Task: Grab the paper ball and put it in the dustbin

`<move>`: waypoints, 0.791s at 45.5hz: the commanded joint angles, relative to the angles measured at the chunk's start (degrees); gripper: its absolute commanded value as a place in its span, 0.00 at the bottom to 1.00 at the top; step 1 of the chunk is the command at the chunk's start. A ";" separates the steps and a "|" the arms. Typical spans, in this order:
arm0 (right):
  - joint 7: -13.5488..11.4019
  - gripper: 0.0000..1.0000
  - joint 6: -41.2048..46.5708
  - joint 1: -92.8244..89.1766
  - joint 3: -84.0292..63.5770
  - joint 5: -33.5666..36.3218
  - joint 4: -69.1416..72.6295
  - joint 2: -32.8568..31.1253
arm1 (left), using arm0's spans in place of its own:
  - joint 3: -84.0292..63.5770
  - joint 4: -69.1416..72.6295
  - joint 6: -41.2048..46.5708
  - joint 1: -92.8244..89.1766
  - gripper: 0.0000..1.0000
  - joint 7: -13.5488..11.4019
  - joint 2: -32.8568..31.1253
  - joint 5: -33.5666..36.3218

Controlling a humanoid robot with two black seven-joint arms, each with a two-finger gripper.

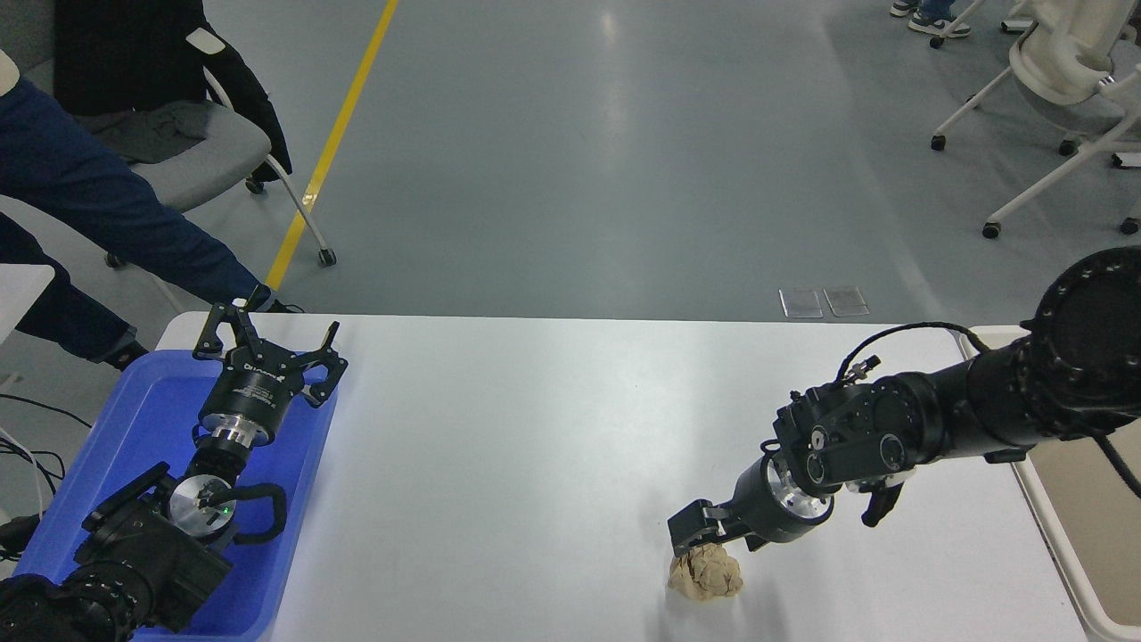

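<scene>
The tan-brown paper ball [709,578] lies on the white table [535,464] near its front edge, right of centre. My right gripper [715,546] reaches in from the right, low over the ball's top, with its fingers open around the upper part. The cream-beige dustbin [1101,526] stands off the table's right edge, partly hidden by my right arm. My left gripper [267,343] is open and parked over the blue tray at the lower left.
A bright blue shallow tray [134,419] sits at the table's left end under my left arm. A person in dark blue sits at the upper left, by a grey chair. White office chairs stand on the floor at the upper right.
</scene>
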 commanded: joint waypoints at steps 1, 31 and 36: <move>0.00 0.98 -3.40 -2.92 0.15 -0.12 -1.22 0.70 | 0.00 0.00 0.00 -0.04 1.00 0.07 0.00 -0.01; -0.27 0.21 -4.72 -6.35 -0.29 0.05 -2.19 0.62 | 0.00 0.00 0.00 -0.04 1.00 0.07 0.00 -0.01; -0.18 0.00 -4.19 -5.99 -0.81 0.05 -1.66 0.53 | 0.00 0.00 0.00 -0.04 1.00 0.07 0.00 -0.01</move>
